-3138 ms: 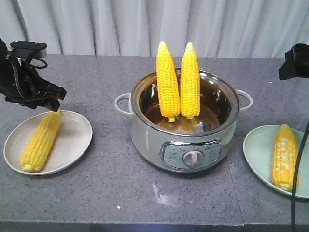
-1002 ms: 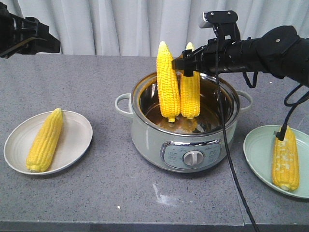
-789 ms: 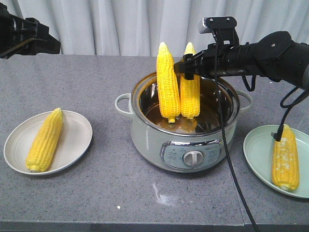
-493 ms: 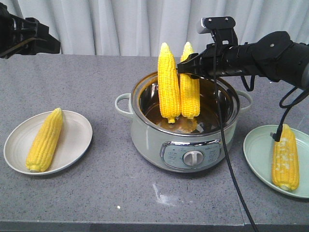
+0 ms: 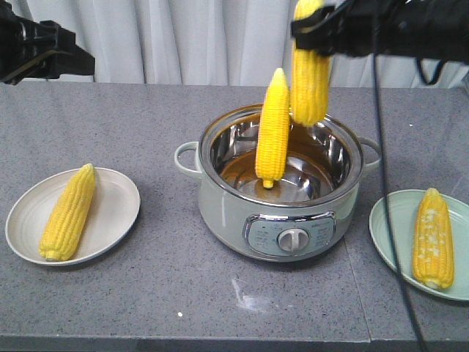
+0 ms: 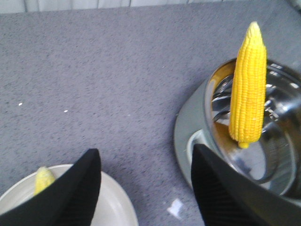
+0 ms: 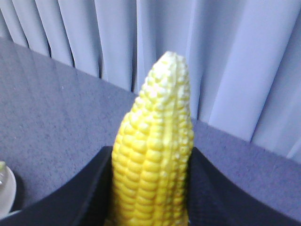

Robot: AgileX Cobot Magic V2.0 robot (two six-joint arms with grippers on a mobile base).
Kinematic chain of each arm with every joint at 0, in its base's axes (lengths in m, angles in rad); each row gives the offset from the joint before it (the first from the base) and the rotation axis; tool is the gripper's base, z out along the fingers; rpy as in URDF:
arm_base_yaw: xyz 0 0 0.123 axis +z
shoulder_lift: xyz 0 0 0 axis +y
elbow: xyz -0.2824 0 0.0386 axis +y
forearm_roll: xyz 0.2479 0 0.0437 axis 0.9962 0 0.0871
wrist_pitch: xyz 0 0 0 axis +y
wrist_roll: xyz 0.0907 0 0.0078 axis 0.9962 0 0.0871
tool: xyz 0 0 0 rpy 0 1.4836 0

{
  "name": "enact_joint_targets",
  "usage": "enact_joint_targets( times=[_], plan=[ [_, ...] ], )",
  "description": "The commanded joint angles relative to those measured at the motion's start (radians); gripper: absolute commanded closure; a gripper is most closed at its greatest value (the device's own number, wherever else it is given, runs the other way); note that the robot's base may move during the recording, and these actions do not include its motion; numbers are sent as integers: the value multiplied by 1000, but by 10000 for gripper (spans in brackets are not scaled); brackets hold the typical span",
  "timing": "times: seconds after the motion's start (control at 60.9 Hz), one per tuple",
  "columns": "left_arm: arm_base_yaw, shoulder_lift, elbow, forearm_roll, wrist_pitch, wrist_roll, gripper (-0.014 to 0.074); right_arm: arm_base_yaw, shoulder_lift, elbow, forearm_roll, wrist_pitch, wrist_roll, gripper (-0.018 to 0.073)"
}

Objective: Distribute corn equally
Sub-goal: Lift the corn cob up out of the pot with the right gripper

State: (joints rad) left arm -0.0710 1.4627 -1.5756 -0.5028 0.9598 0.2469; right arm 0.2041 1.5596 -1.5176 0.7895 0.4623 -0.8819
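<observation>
Exterior front view count: four corn cobs, two plates, one pot (image 5: pixel 220 202).

- lifted cob (image 5: pixel 310 81): upright, hanging over the pot opening. The right gripper (image 5: pixel 316 26) is clamped on its upper part, and the right wrist view shows a finger pressed on each side.
- pot cob (image 5: pixel 272 128): stands in the pot, tip up.
- left-plate cob (image 5: pixel 67 213): lies on the left plate (image 5: pixel 117 209).
- right-plate cob (image 5: pixel 432 236): lies on the right plate (image 5: pixel 387 220).
- left gripper (image 6: pixel 145 150): fingers spread wide, holding nothing, raised above the table's left side.

Delta vs 0.5 s ago: both middle cobs stood side by side in the pot. One is now raised, and the remaining one sits further right. Plate cobs and left arm unchanged.
</observation>
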Motion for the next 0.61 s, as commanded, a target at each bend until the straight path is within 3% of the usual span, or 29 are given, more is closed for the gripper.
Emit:
enact_joint_targets(
  times=[0.0,0.197,0.394,0.592],
  plan=[
    [-11,-30,-26,-98,-87,16,174,-5,-135,-32,13,-40,-14,568],
    [-84,24,-26,-279,-140,203,174,-5,-324,-32,-96,-37,32,566],
    [-186,105,-26,-471,-210,339,174,-5,-427,-28,-340,-13,234,564],
    [-287,149,-69,-579,-340,455,173,-5,-461,-28,-577,95,452,564]
  ],
)
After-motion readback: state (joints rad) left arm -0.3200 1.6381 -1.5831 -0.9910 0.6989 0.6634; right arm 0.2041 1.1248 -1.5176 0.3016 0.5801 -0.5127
